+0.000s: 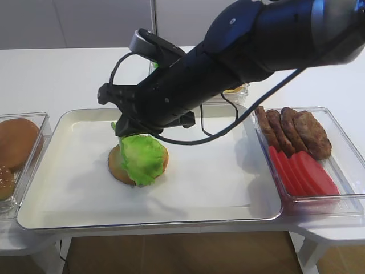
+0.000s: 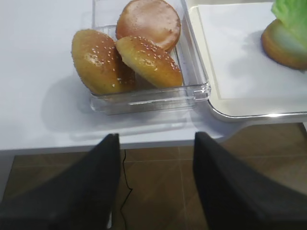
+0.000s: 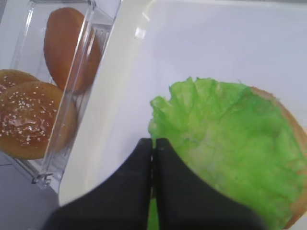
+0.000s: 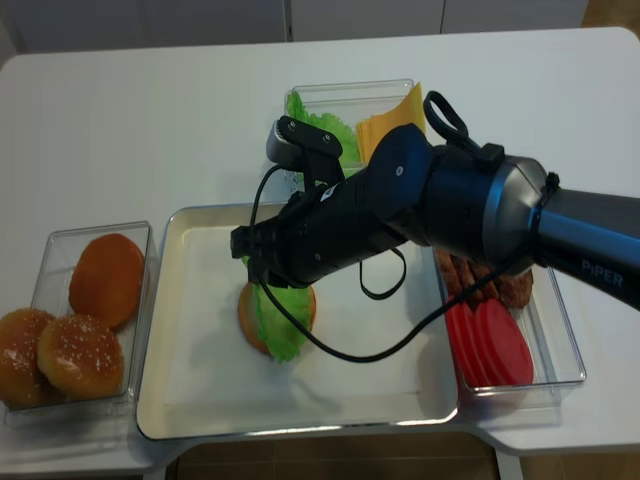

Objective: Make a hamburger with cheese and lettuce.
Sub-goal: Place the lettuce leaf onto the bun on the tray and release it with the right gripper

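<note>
Green lettuce (image 1: 141,157) lies draped over the hamburger (image 1: 117,164), a flat bun half resting on the white-lined tray (image 1: 217,188) at its left-centre. The leaf covers most of the bun and overhangs its front edge. The right gripper (image 3: 153,148) is positioned at the rear-left edge of the leaf; its jaws are pressed together, and in the right wrist view a strip of green shows in the slit between them, so the gripper is clamped on the lettuce edge. The right arm (image 4: 420,215) reaches across the tray from the right side.

The left gripper (image 2: 153,158) hangs off the front edge of the worktop (image 2: 43,72), jaws spread apart, holding nothing.

Cheese (image 4: 392,118) slices stand in a clear container behind the tray, beside more green leaves. A clear box (image 2: 199,81) left of the tray contains three domed buns (image 2: 146,60). A container right of the tray holds brown patties (image 1: 296,130) and red tomato slices (image 1: 302,174).
</note>
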Controlling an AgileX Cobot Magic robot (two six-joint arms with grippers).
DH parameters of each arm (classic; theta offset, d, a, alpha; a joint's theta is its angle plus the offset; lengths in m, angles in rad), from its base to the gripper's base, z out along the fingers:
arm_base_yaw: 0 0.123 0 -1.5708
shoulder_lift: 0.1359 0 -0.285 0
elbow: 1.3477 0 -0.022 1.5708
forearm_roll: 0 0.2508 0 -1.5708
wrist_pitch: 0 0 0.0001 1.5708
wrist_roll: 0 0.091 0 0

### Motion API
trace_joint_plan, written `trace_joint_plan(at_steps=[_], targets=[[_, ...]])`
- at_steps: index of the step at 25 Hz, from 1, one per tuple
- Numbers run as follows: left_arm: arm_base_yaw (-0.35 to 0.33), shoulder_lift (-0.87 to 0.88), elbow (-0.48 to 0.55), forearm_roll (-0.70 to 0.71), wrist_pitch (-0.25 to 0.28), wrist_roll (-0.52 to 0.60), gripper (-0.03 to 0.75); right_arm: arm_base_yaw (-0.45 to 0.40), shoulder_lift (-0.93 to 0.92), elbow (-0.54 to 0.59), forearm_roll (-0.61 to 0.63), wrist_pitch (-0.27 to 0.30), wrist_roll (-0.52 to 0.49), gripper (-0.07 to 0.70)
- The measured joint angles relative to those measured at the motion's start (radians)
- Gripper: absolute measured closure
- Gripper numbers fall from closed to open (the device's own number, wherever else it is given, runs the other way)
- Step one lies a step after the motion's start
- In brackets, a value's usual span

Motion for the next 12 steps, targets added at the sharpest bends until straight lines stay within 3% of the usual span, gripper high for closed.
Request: trace_joint_plan(at_steps=[7,12], targets=[[0.000,0.000,0.000,0.000,0.000,0.000,0.346,0.000,-0.078,0.000,-0.127,-0.004,0.040,0.629],[0.000,0.000,0.000,0.000,0.000,0.000,0.346,0.000,-0.133,0.000,-0.317,0.017,0.182,0.629]])
